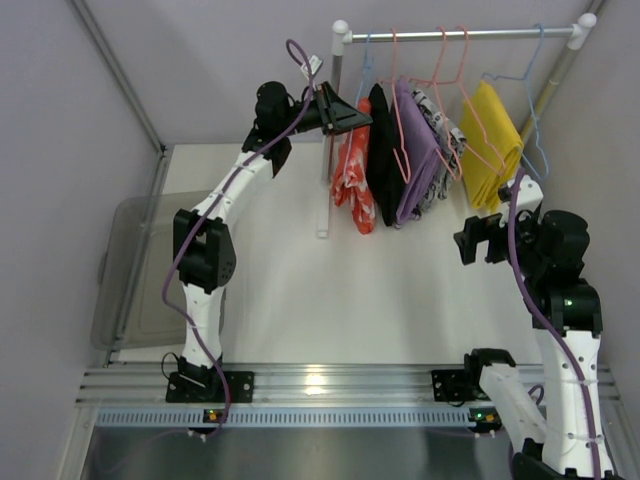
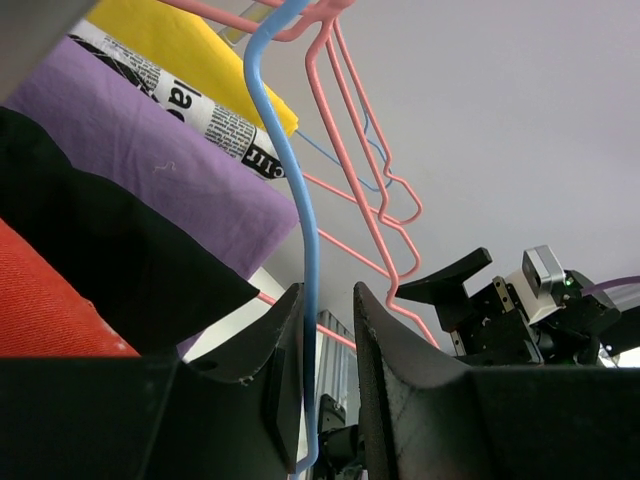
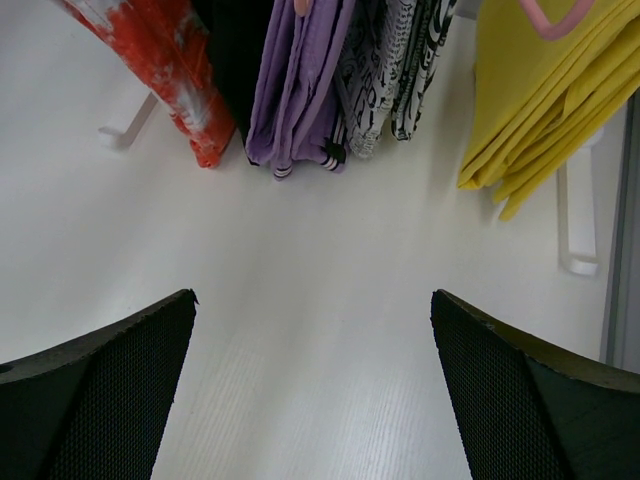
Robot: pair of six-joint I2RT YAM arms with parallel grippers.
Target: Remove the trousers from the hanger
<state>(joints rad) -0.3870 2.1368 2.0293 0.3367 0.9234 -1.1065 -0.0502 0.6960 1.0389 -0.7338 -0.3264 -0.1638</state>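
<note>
The orange-red trousers (image 1: 355, 180) with white marks hang at the left end of the rail on the light-blue hanger (image 1: 366, 62). My left gripper (image 1: 352, 115) is raised at the hanger's left shoulder, just above the trousers. In the left wrist view the blue hanger wire (image 2: 300, 220) runs down between my narrowly parted jaws, against the left finger (image 2: 285, 370), with a gap to the right one. The trousers (image 2: 40, 305) fill that view's lower left. My right gripper (image 1: 482, 240) is wide open and empty above the table, facing the trousers (image 3: 170, 60).
Next to the trousers hang a black garment (image 1: 380, 150), a purple one (image 1: 418, 150) and a black-and-white patterned one (image 1: 445, 135) on pink hangers, and a yellow cloth (image 1: 492, 145) on a light-blue one. The white rail (image 1: 460, 33) has a left post (image 1: 328, 150). A clear bin (image 1: 135, 270) stands at the left.
</note>
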